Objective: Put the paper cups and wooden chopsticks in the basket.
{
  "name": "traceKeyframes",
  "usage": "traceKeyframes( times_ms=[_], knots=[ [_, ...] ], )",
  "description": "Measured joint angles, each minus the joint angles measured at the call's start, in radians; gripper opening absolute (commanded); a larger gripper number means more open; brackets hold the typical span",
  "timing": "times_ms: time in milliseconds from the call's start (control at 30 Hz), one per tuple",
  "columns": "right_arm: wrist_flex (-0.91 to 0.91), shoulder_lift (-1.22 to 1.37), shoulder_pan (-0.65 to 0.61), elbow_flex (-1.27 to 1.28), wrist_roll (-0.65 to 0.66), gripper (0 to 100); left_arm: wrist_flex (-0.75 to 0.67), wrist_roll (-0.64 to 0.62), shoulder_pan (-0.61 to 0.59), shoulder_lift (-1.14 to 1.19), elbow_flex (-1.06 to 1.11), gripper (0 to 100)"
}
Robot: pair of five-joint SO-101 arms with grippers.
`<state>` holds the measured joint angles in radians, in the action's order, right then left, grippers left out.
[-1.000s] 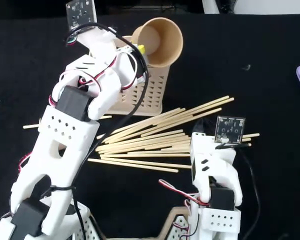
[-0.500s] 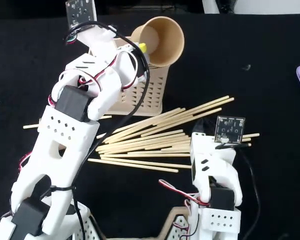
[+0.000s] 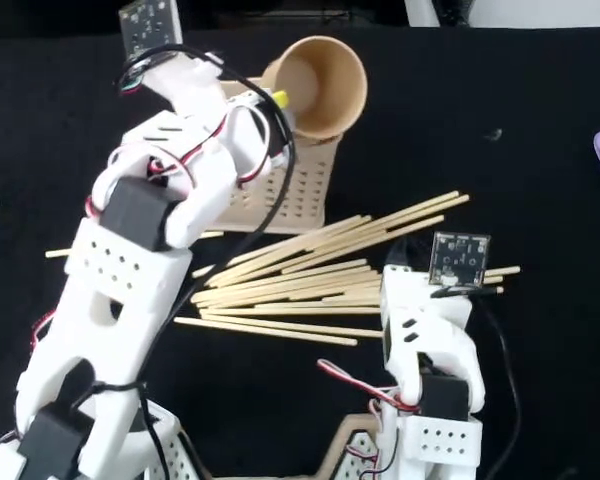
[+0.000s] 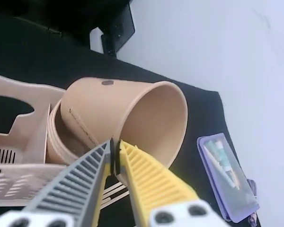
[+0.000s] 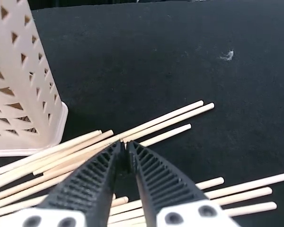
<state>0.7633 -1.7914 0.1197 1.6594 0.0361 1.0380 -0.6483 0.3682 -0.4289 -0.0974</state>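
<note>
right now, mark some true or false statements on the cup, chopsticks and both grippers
1. The left gripper is shut on the rim of the paper cup. True.
2. The wooden chopsticks are in the basket. False: they lie on the table beside it.
3. The held cup stands upright. False: it is tipped on its side at the basket's top.
4. The right gripper is shut, just above the chopsticks. True.
</note>
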Motion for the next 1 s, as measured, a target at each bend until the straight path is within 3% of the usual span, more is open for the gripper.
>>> traceKeyframes(
  times_ms=[233, 400, 700, 1000],
  knots=[
    [-0.002, 0.0, 0.0, 0.0, 0.0, 1.5, 0.0, 0.0, 0.0, -0.026, 0.0, 4],
    [-0.002, 0.0, 0.0, 0.0, 0.0, 1.5, 0.0, -0.002, 0.0, -0.026, 0.003, 17],
    [-0.002, 0.0, 0.0, 0.0, 0.0, 1.5, 0.0, -0.051, 0.0, -0.029, 0.003, 17],
    [-0.002, 0.0, 0.0, 0.0, 0.0, 1.5, -0.008, -0.063, -0.078, -0.029, 0.003, 17]
  ],
)
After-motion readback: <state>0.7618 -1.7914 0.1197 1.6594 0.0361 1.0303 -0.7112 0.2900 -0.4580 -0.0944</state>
